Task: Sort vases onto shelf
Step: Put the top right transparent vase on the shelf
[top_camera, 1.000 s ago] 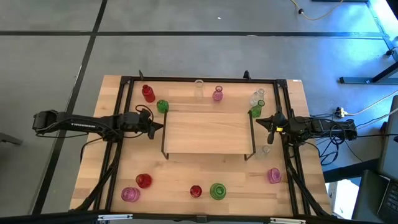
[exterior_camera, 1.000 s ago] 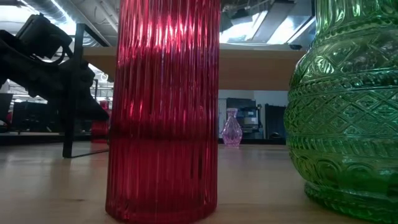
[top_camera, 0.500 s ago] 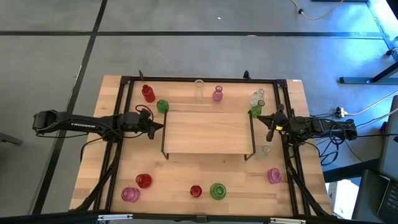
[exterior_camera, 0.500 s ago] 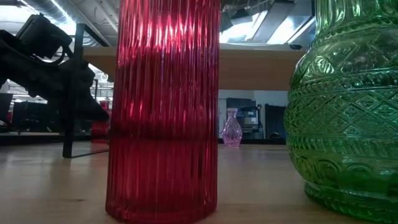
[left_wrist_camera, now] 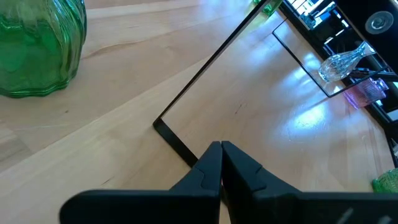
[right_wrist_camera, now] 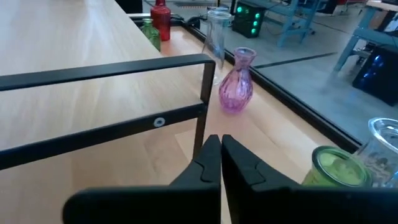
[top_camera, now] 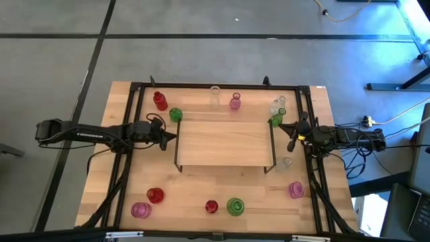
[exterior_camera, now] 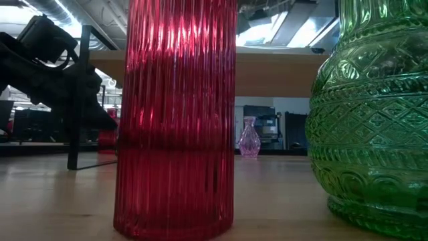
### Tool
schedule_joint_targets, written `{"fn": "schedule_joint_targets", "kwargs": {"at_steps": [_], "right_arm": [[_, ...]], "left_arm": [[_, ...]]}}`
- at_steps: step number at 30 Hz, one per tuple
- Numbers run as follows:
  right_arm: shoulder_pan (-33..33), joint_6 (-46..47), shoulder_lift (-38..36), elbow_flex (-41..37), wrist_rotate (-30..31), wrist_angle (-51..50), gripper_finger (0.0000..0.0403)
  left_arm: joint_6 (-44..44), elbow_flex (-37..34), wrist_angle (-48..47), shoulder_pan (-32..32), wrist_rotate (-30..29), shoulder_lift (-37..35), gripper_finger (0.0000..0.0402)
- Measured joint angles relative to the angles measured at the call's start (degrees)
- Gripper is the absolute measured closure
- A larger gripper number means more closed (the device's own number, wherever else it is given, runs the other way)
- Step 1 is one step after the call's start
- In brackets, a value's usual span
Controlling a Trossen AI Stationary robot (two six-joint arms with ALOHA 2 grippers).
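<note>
Standing along the near edge of the wooden table (top_camera: pixel 101 175), the ribbed red glass cylinder vase (exterior_camera: pixel 175 120) and the cut-pattern green glass vase (exterior_camera: pixel 374 114) are being judged hard, slick and breakable, best pinched gently at the narrow neck or across the rim. Midway, the low light-wood shelf with thin black legs (top_camera: pixel 225 142) is being left bare, flanked by the left gripper (top_camera: pixel 166 138) and the right gripper (top_camera: pixel 289 132), each with fingers pressed together and holding nothing. Farther off, the pink bottle-shaped glass vase (right_wrist_camera: pixel 236 81), the clear glass vase (top_camera: pixel 215 96) and the red glass bottle (top_camera: pixel 159 100) are being left waiting along the far edge.
</note>
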Motion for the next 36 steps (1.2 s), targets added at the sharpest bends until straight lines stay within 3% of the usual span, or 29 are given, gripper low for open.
{"fn": "schedule_joint_targets", "kwargs": {"at_steps": [5,11,18,23,31,36], "right_arm": [[0.0,2.1,0.0,0.0,-1.3,2.6,0.0403],[0.0,16.5,0.0,0.0,-6.0,19.7,0.0403],[0.0,21.4,0.0,0.0,2.3,37.1,0.0403],[0.0,21.4,0.0,0.0,5.2,45.2,0.0403],[0.0,22.8,0.0,0.0,5.5,50.0,0.0403],[0.0,26.6,0.0,0.0,5.9,53.0,0.0403]], "left_arm": [[-1.3,0.0,0.8,0.0,-0.8,0.0,0.0401],[-4.9,0.0,6.0,0.0,-1.7,0.0,0.0401],[-3.0,0.0,16.4,0.0,5.3,0.0,0.0401],[-3.7,0.1,15.4,0.0,6.4,0.0,0.0401],[-5.7,0.1,2.6,0.0,7.0,0.0,0.0401],[-6.7,0.1,3.5,0.0,6.4,-0.3,0.0401]]}}
